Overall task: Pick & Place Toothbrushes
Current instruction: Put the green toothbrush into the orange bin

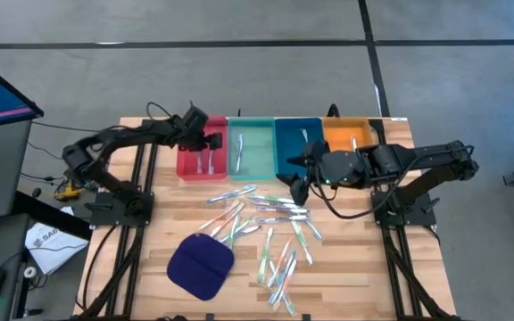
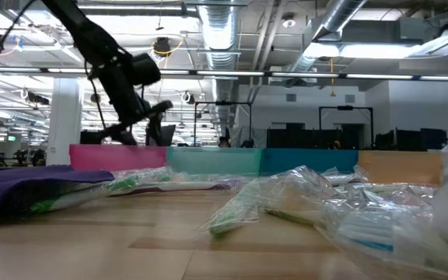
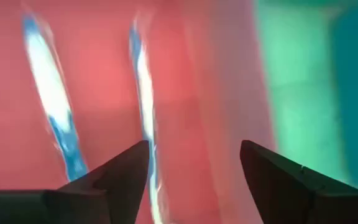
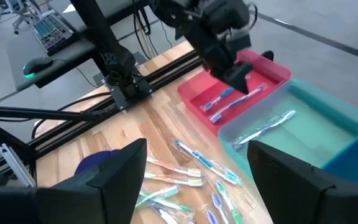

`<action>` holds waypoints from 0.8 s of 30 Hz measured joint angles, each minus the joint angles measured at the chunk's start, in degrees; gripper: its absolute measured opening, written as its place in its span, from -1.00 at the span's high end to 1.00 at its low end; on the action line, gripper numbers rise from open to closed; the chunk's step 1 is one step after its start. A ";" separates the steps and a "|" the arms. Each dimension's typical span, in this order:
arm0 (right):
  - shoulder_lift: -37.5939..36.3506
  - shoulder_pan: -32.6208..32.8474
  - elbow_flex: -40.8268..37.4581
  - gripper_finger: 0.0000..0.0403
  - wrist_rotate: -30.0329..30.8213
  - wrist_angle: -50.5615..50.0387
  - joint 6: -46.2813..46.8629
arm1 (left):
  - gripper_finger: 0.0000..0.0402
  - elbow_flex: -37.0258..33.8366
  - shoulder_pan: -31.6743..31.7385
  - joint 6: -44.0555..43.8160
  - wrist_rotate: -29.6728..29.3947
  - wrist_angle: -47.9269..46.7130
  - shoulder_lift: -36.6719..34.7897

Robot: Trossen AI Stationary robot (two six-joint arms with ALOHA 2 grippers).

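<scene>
Hovering: left gripper (image 1: 211, 143) hangs over the red plastic tray (image 1: 186, 166), fingers spread, nothing between them.
Just below it: two thin blue-and-white toothbrushes (image 3: 143, 93) lie flat on the red floor, side by side, apart from the fingers.
Right gripper (image 4: 194, 165): above the table near the blue tray (image 1: 290, 153), jaws wide and empty.
Other trays: one toothbrush shows in the teal tray (image 1: 261, 160); an orange tray (image 1: 342, 135) ends the row.
Loose pile: many wrapped toothbrushes (image 1: 275, 223) scattered on the wooden table (image 1: 364, 276), beside a dark blue cloth pad (image 1: 201, 265).
Handling, judged: light, stiff sticks in slick, crinkly clear wrapping; likely to slide or pivot when pinched.
Where to hold, judged: across the mid-handle, fingers square to its length, choosing one lying clear of neighbours.
</scene>
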 joint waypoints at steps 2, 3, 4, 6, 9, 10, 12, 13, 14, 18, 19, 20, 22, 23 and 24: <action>0.00 0.02 0.00 -0.36 0.00 0.09 -1.08 | -0.26 0.00 0.51 0.00 -0.23 -0.02 -2.52; 0.00 0.02 0.00 -0.36 -0.01 0.30 -1.95 | -0.26 0.00 0.60 0.00 -0.25 0.08 -3.87; 0.00 0.02 0.00 -0.36 0.00 0.65 -3.08 | -0.26 0.00 0.60 0.00 -0.23 0.18 -5.17; 0.00 0.02 0.00 -0.36 -0.04 1.98 -5.11 | -0.24 0.00 0.59 0.00 -0.12 0.93 -7.72; 0.00 0.23 0.00 -0.36 -0.07 3.07 -7.13 | -0.21 0.00 0.08 -0.43 0.93 2.51 -11.80; 0.00 0.42 0.00 -0.36 -0.07 3.03 -7.70 | -0.20 0.02 -0.22 -1.11 1.11 3.28 -13.09; 0.00 0.59 0.00 -0.36 -0.14 3.00 -9.31 | -0.17 0.02 -0.79 -2.62 1.08 3.94 -15.76; 0.00 0.82 0.00 -0.36 -0.13 3.01 -9.76 | -0.16 0.02 -1.12 -3.17 1.08 4.99 -16.96; 0.00 0.96 0.00 -0.36 -0.15 2.99 -9.91 | -0.15 0.02 -1.48 -3.67 1.08 5.90 -18.19; 0.00 1.28 0.00 -0.36 -0.15 2.99 -10.04 | -0.11 0.02 -3.23 -7.58 1.10 8.25 -21.90; 0.00 1.47 0.00 -0.36 -0.19 2.99 -10.03 | -0.10 0.02 -3.81 -9.24 1.09 8.60 -22.69; 0.00 1.68 0.00 -0.36 -0.21 2.99 -10.01 | -0.10 0.02 -4.43 -10.45 1.15 9.44 -23.37; 0.00 2.31 0.00 -0.36 -0.23 3.02 -10.04 | -0.09 0.02 -5.99 -12.04 1.16 11.37 -24.14; 0.00 2.51 0.00 -0.36 -0.24 3.04 -10.03 | -0.09 0.02 -6.93 -12.20 1.24 12.49 -24.30; 0.00 2.81 0.00 -0.36 -0.27 3.02 -10.01 | -0.09 0.02 -7.81 -12.24 1.60 13.29 -24.50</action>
